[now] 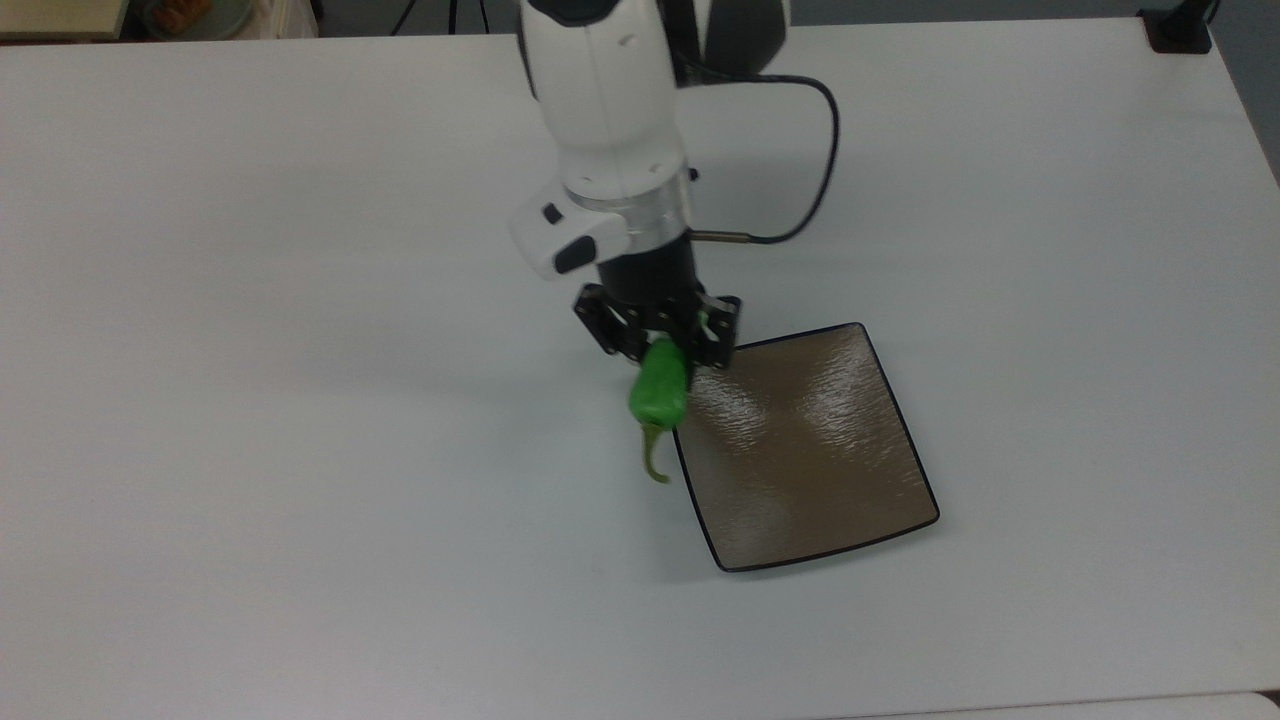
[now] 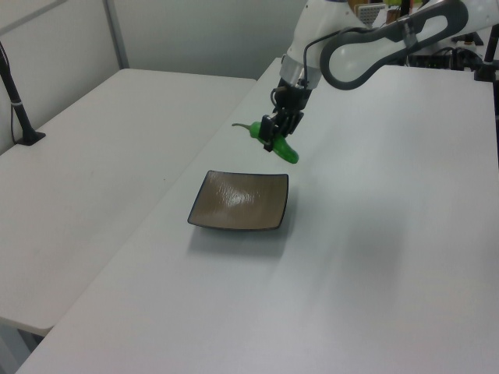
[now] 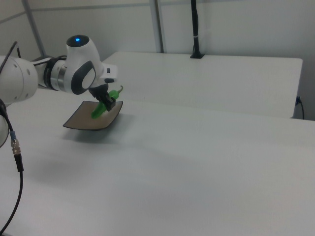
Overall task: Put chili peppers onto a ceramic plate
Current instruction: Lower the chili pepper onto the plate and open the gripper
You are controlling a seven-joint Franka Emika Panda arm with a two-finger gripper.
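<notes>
Jaws pinch wrinkled green pepper (image 1: 659,390) (curved stem) above glossy square plate (image 1: 810,470)

My arm (image 1: 605,110) is white with a dark grey joint, and my gripper (image 1: 660,345) is black. A thin black cable (image 1: 810,170) curves beside it. The chili pepper (image 1: 659,390) is bright green, and its stem (image 1: 652,455) is a duller olive green. The ceramic plate (image 1: 810,450) is glossy brown with a thin dark rim and a fine rippled pattern; pale reflections lie across it. The table (image 1: 250,400) is plain white with soft grey shadows. In the right view my joint (image 3: 78,40) carries one small blue light.
</notes>
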